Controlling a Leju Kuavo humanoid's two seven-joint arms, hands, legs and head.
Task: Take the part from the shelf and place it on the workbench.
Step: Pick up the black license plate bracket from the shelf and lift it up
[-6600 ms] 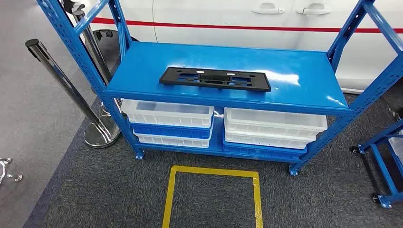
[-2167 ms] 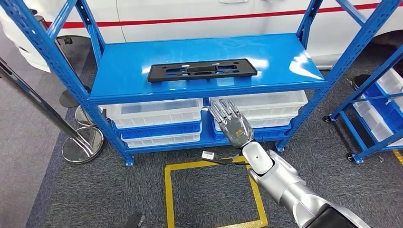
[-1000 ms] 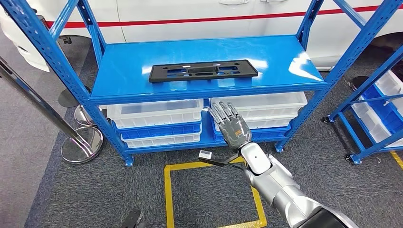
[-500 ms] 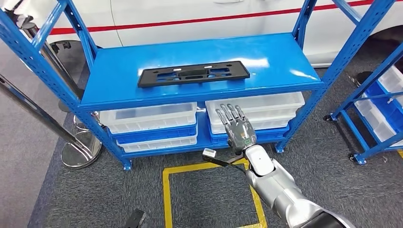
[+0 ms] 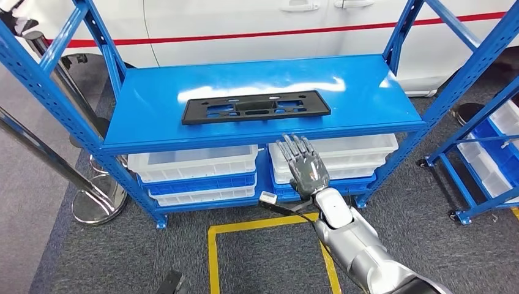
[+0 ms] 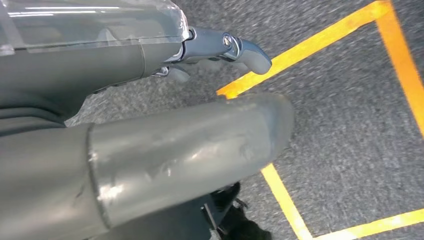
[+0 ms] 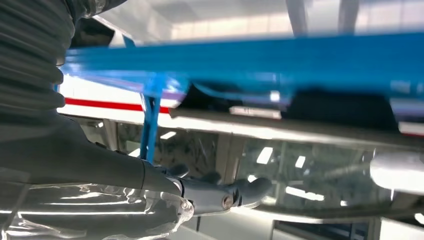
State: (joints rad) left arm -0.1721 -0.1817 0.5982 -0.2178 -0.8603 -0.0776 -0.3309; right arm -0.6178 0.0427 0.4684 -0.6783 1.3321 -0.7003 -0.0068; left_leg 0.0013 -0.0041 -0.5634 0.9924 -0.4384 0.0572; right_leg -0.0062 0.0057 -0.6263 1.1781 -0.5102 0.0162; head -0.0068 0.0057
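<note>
Risen since a second ago, the right hand (image 5: 304, 164) now spreads empty fingers just below the shelf (image 5: 153, 92) edge, while the black part (image 5: 256, 107) lies above and beyond it, long axis crosswise.

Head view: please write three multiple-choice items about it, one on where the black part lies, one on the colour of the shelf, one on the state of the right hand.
1. Where does the part lie?
A. on the top board of the shelf
B. in a white bin
C. on the floor

2. What colour is the shelf?
A. red
B. blue
C. yellow

3. What is the state of the right hand?
A. it grips the part
B. it holds a bin
C. it holds nothing, fingers apart

Key:
1 A: the part lies flat on the top board.
2 B: the shelf is blue all over.
3 C: the right hand is below the board's front edge, apart from the part.
</note>
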